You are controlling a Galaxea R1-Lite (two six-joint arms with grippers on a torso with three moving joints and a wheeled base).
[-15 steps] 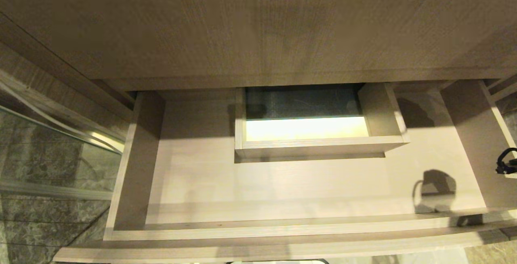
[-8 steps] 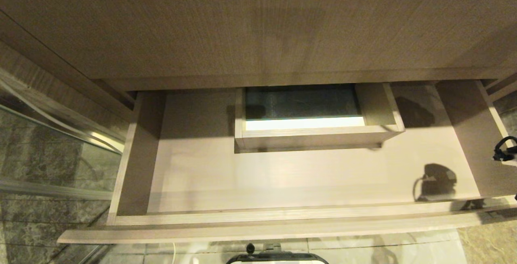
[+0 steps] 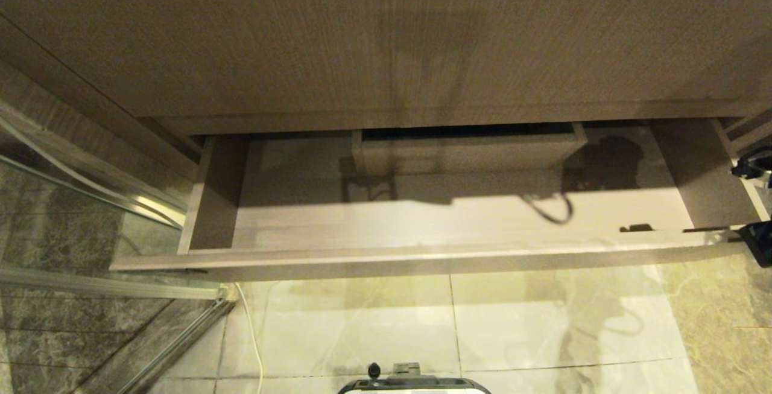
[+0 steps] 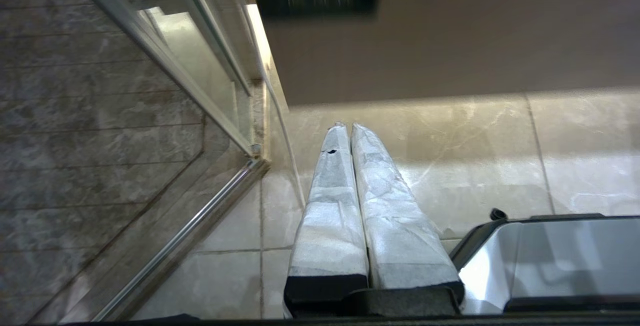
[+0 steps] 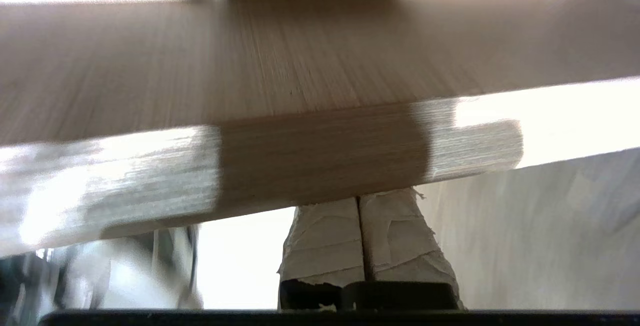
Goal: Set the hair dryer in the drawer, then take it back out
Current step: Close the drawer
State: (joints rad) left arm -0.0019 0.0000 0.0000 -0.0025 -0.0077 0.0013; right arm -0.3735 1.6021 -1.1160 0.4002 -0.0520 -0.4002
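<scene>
Right wrist view showed the right hand point(image 5: 359, 201), fingers together, tips hidden behind the drawer point(image 5: 310, 161) front; no writing legible.

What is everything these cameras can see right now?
drawer: one, grey-brown wood grain, partly open under the vanity, a smaller wooden compartment visible inside it.
vanity front: one, brown wood grain, above the drawer.
floor tiles: several, pale marble, below the drawer.
glass panel: one, metal-framed, at the robot's left.
white cord: one, on the floor near the glass panel.
hair dryer: none in view.
left gripper: one, white-wrapped fingers shut, hanging over the floor.
right gripper: one, white-wrapped fingers shut, tips hidden behind the drawer's edge.
</scene>
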